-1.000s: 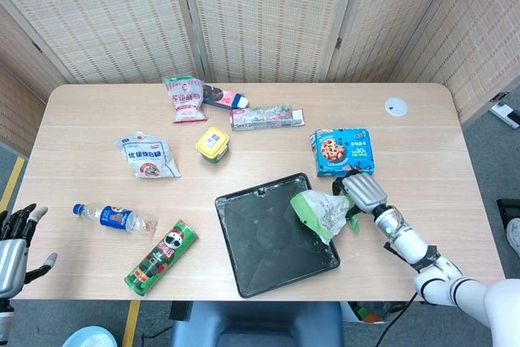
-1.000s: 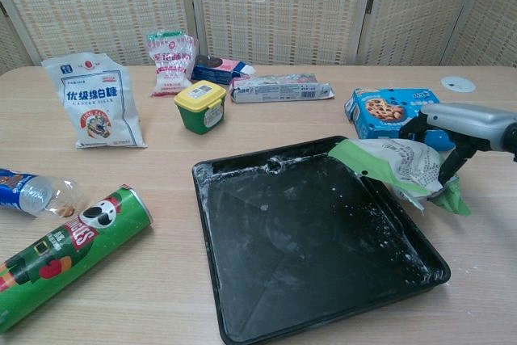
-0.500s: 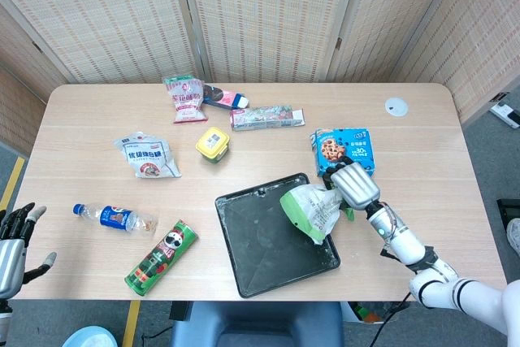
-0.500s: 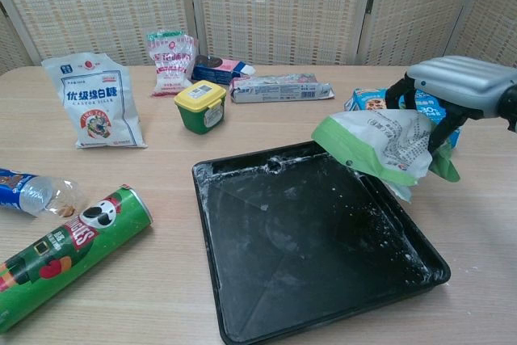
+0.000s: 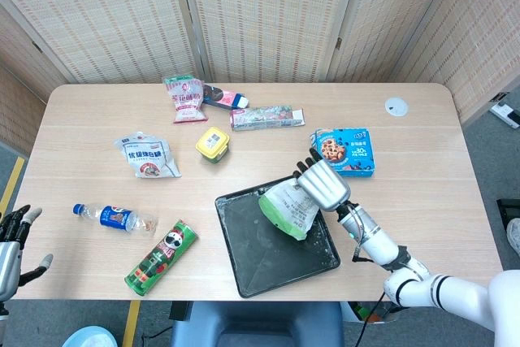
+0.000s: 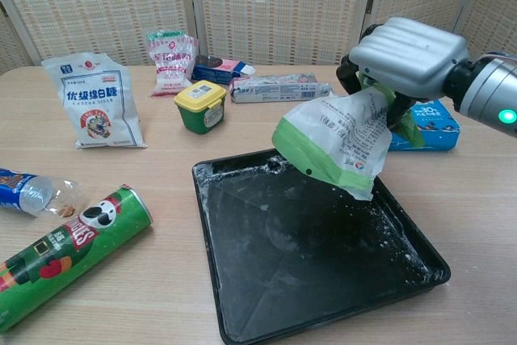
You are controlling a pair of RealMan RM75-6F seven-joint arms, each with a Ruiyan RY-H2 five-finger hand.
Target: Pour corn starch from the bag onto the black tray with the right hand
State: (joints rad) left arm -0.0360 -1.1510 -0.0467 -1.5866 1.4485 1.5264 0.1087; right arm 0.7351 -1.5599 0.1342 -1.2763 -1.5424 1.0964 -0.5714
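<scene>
My right hand [image 5: 324,184] [image 6: 408,56] grips the white and green corn starch bag [image 5: 289,209] [image 6: 338,143] from above and holds it in the air over the black tray [image 5: 256,262] [image 6: 266,280]. The bag hangs tilted, its green end low and toward the tray's middle. White powder dusts the tray's floor and rim. No stream of powder shows. My left hand [image 5: 10,240] sits at the far left edge of the head view, fingers apart, holding nothing.
A blue cookie box [image 5: 345,150] lies just behind the right hand. A green chip can [image 5: 161,257], water bottle [image 5: 112,219], white sugar bag [image 5: 148,157], yellow-lidded tub [image 5: 213,144] and several packets [image 5: 266,117] lie left of and behind the tray.
The right hand has lifted the bag off the tray's right rim and carried it up and left, over the tray. The left hand has hardly moved.
</scene>
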